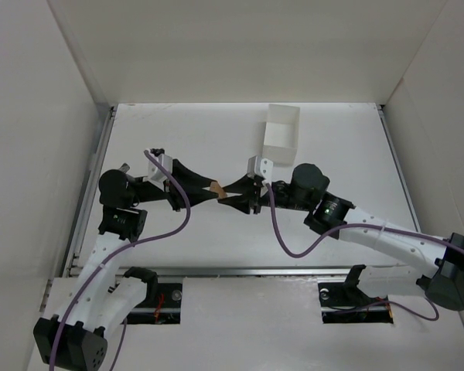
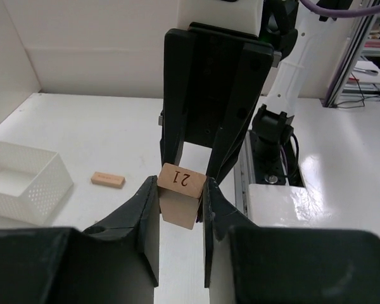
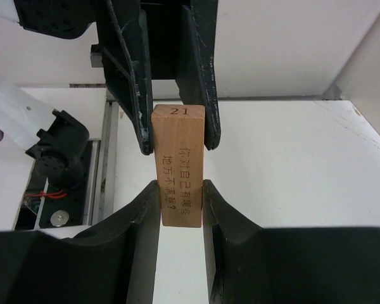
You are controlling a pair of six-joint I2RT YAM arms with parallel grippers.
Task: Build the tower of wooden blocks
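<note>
One light tan wood block [image 1: 216, 188] marked "21", with printed characters on its side, hangs above the table between both grippers. My left gripper [image 1: 211, 188] is shut on one end, seen in the left wrist view [image 2: 180, 190] with the block [image 2: 179, 201] between its tips. My right gripper [image 1: 226, 193] is shut on the other end, seen in the right wrist view [image 3: 179, 193] around the block [image 3: 178, 158]. A second tan block [image 2: 107, 180] lies flat on the table. No dark reddish-brown block is in view.
A white square box [image 1: 282, 135] stands on the table behind the grippers; it also shows in the left wrist view [image 2: 25, 180]. White walls enclose the table on three sides. A metal rail [image 1: 240, 271] runs along the near edge.
</note>
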